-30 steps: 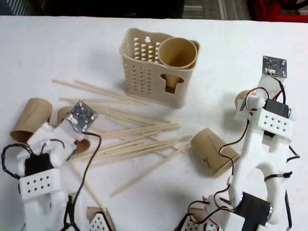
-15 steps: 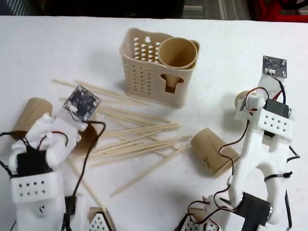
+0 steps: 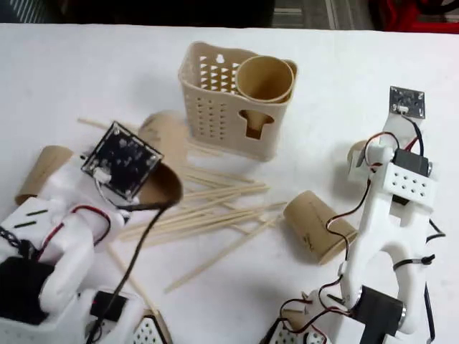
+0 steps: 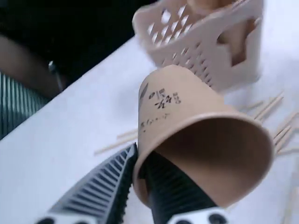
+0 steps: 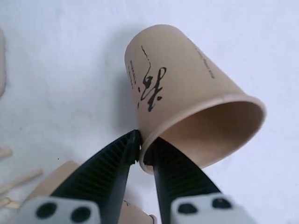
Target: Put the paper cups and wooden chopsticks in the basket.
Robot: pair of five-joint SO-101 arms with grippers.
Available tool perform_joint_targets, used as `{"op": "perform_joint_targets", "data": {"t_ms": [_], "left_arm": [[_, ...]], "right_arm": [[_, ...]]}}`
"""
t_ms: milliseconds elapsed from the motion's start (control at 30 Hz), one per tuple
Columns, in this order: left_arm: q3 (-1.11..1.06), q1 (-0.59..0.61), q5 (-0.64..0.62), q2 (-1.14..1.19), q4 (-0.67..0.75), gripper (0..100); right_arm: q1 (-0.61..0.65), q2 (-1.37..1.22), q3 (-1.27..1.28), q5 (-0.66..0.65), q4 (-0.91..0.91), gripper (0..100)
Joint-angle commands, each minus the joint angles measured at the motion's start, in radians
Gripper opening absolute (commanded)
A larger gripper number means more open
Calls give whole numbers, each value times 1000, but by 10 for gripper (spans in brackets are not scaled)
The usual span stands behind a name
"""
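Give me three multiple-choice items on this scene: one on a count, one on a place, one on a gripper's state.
1. The basket holds: A one cup; B no cup; C three cups.
2. The wooden chopsticks lie: A in the basket; B inside a cup; C on the table.
3. The left gripper is: A open; B shut on a cup's rim; C shut on chopsticks.

Answers: A, a single one stands inside it. C, they spread loose in front of the basket. B, its fingers pinch the held cup by its wall.
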State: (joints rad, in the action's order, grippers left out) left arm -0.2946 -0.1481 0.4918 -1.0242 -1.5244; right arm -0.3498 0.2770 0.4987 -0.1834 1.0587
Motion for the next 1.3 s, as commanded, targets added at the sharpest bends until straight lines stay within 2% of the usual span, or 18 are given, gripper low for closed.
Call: {"op": "perform_joint_targets", "data": {"t_ms": [0, 167, 467, 733, 933, 1133, 1267], "left_arm": [[120, -114, -58, 111, 32, 22], [356, -211, -81, 358, 35, 22], [813, -262, -114, 774, 28, 22], [1033, -263, -126, 1072, 0, 23], [1148, -259, -123, 1191, -21, 26], [1200, -243, -132, 1236, -25, 196], [1198, -214, -175, 1270, 48, 224]], "right_arm": [[7, 47, -2, -6, 1, 19], [-1, 47, -2, -6, 4, 19], [-1, 47, 0, -8, 5, 19], [-1, 47, 2, -8, 5, 19], [-2, 47, 9, -8, 5, 19], [1, 47, 34, -9, 5, 19], [1, 48, 32, -9, 4, 19]]}}
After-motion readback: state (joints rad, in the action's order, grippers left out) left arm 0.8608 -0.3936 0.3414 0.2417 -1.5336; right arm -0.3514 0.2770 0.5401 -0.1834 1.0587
